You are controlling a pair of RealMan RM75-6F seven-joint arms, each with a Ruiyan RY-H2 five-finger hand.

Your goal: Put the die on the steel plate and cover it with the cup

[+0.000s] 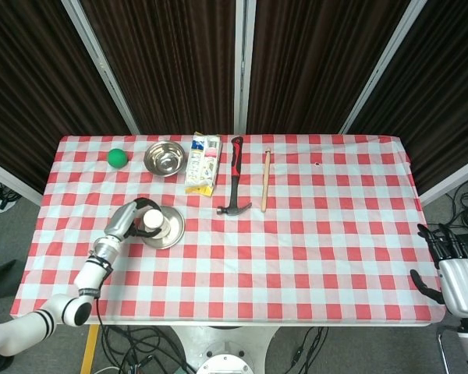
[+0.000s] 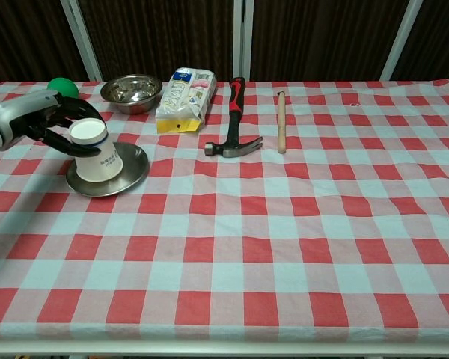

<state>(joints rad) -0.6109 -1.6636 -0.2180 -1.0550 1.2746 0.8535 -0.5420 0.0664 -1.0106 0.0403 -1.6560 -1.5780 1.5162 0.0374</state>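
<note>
A white paper cup (image 1: pixel 153 221) (image 2: pixel 97 153) stands upside down on the steel plate (image 1: pixel 170 236) (image 2: pixel 132 174) at the left of the table. My left hand (image 1: pixel 127 219) (image 2: pixel 55 120) holds the cup, with its fingers wrapped around the upturned base. No die shows in either view. My right hand (image 1: pixel 450 263) hangs past the table's right front corner with its fingers apart, holding nothing. It appears only in the head view.
Along the back left lie a green ball (image 1: pixel 118 157) (image 2: pixel 60 85), a steel bowl (image 1: pixel 164 158) (image 2: pixel 131 91) and a snack packet (image 1: pixel 203 161) (image 2: pixel 183 97). A red-handled hammer (image 1: pixel 234 179) (image 2: pixel 234 120) and a wooden stick (image 1: pixel 265 181) (image 2: pixel 280 120) lie at the centre back.
</note>
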